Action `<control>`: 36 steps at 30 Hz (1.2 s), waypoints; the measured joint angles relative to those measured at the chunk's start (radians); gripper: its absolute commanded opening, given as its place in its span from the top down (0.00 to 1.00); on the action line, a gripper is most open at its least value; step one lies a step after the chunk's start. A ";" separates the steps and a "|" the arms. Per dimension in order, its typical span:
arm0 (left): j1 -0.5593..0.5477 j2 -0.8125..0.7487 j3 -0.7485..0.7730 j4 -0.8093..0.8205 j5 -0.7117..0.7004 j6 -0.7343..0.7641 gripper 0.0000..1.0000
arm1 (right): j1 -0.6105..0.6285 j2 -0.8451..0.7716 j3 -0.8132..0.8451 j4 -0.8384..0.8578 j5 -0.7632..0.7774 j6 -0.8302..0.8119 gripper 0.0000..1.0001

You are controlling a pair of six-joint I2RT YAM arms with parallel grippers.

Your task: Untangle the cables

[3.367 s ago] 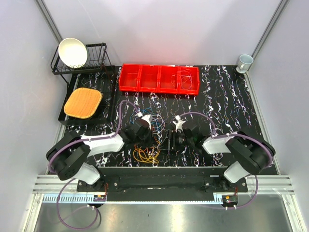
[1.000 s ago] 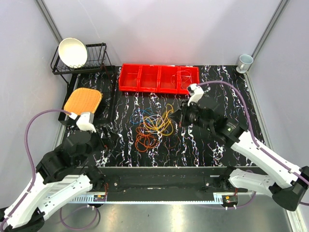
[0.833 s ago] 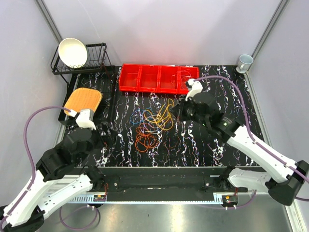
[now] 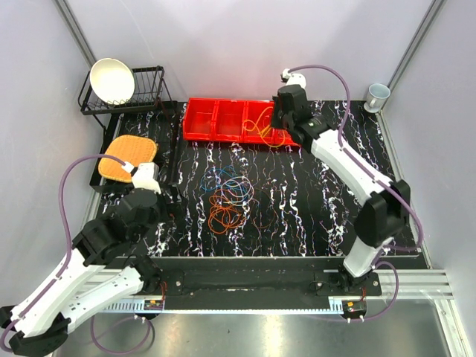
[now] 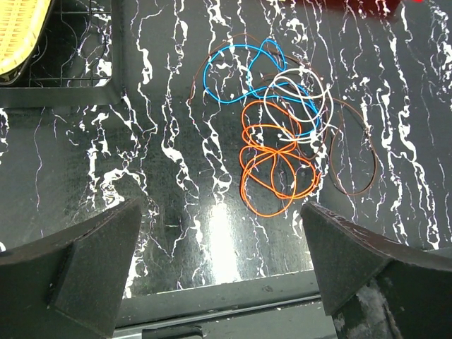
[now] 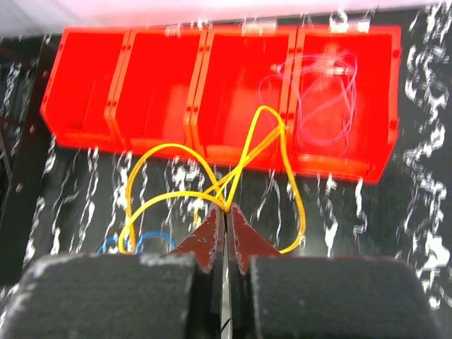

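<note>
A loose pile of cables (image 4: 230, 197) lies mid-table: blue (image 5: 236, 70), white (image 5: 289, 102), orange (image 5: 272, 169) and a dark brownish loop (image 5: 357, 159), overlapping one another. My left gripper (image 5: 220, 208) hangs open above the left part of the table, short of the pile, with nothing between its fingers (image 5: 92, 261). My right gripper (image 6: 227, 208) is shut on a yellow cable (image 6: 176, 194), whose loops dangle over the front of the red bins (image 6: 162, 85). In the top view that gripper (image 4: 277, 121) is at the bins with the yellow cable (image 4: 260, 132). A pale purplish cable (image 6: 325, 95) lies in the rightmost bin.
The red bin row (image 4: 223, 119) stands at the back centre. At the back left a dish rack (image 4: 149, 93) holds a white bowl (image 4: 111, 80), with a yellow woven mat (image 4: 128, 158) on a black tray in front of it. A mug (image 4: 377, 95) stands at the back right.
My right arm has swung from the table's middle back to the red bins, pulling the yellow cable out of the pile. The left arm has moved up and to the left, gripper now open.
</note>
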 measured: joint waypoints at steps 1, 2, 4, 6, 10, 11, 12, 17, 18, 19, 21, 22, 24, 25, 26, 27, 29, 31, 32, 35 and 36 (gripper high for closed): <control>0.000 0.003 0.000 0.000 0.000 0.000 0.01 | -0.007 0.033 0.036 0.004 0.001 -0.011 1.00; 0.000 0.004 0.000 0.000 0.000 0.001 0.01 | -0.011 0.055 0.060 0.008 0.000 -0.017 1.00; 0.000 0.008 0.000 0.000 0.000 0.003 0.01 | -0.019 0.111 0.122 0.013 0.001 -0.034 1.00; 0.000 0.011 0.000 0.000 0.000 0.004 0.01 | -0.026 0.180 0.209 0.016 0.005 -0.053 1.00; 0.000 0.011 0.000 0.000 0.000 0.005 0.01 | -0.043 0.330 0.386 0.026 0.012 -0.090 1.00; 0.000 0.011 0.000 0.000 0.000 0.005 0.01 | -0.048 0.367 0.426 0.029 0.014 -0.095 1.00; 0.000 0.011 0.000 0.000 0.000 0.006 0.01 | -0.053 0.404 0.464 0.031 0.013 -0.101 1.00; 0.000 0.011 0.000 0.000 -0.001 0.007 0.01 | -0.079 0.555 0.618 0.029 0.013 -0.113 1.00; 0.000 0.011 0.000 0.000 -0.001 0.007 0.01 | -0.083 0.572 0.629 0.030 0.013 -0.111 1.00; 0.001 0.011 0.000 0.000 -0.001 0.008 0.01 | -0.087 0.586 0.632 0.031 0.013 -0.109 1.00; 0.006 0.011 0.000 0.002 0.000 0.010 0.01 | -0.091 0.601 0.632 0.033 0.013 -0.108 1.00; 0.010 0.011 0.000 0.003 0.000 0.011 0.01 | -0.093 0.610 0.630 0.040 0.013 -0.107 1.00; 0.016 0.011 0.000 0.003 -0.001 0.014 0.01 | -0.093 0.621 0.628 0.051 0.014 -0.107 1.00; 0.019 0.011 0.000 0.003 -0.001 0.014 0.01 | -0.093 0.627 0.628 0.055 0.015 -0.108 1.00; 0.019 0.011 0.000 0.003 -0.001 0.014 0.01 | -0.093 0.634 0.627 0.064 0.016 -0.108 1.00; 0.019 0.013 0.000 0.003 -0.001 0.014 0.01 | -0.093 0.641 0.626 0.070 0.019 -0.108 1.00; 0.019 0.016 0.000 0.004 -0.001 0.015 0.01 | -0.093 0.648 0.617 0.079 0.027 -0.109 1.00; 0.021 0.021 0.000 0.005 -0.001 0.016 0.01 | -0.093 0.650 0.595 0.091 0.037 -0.111 1.00; 0.022 0.025 0.000 0.006 0.000 0.017 0.01 | -0.093 0.650 0.583 0.097 0.044 -0.112 1.00; 0.023 0.041 0.000 0.006 0.000 0.018 0.01 | -0.093 0.650 0.549 0.107 0.071 -0.115 1.00; 0.023 0.046 0.000 0.007 0.000 0.018 0.01 | -0.093 0.650 0.535 0.109 0.089 -0.117 1.00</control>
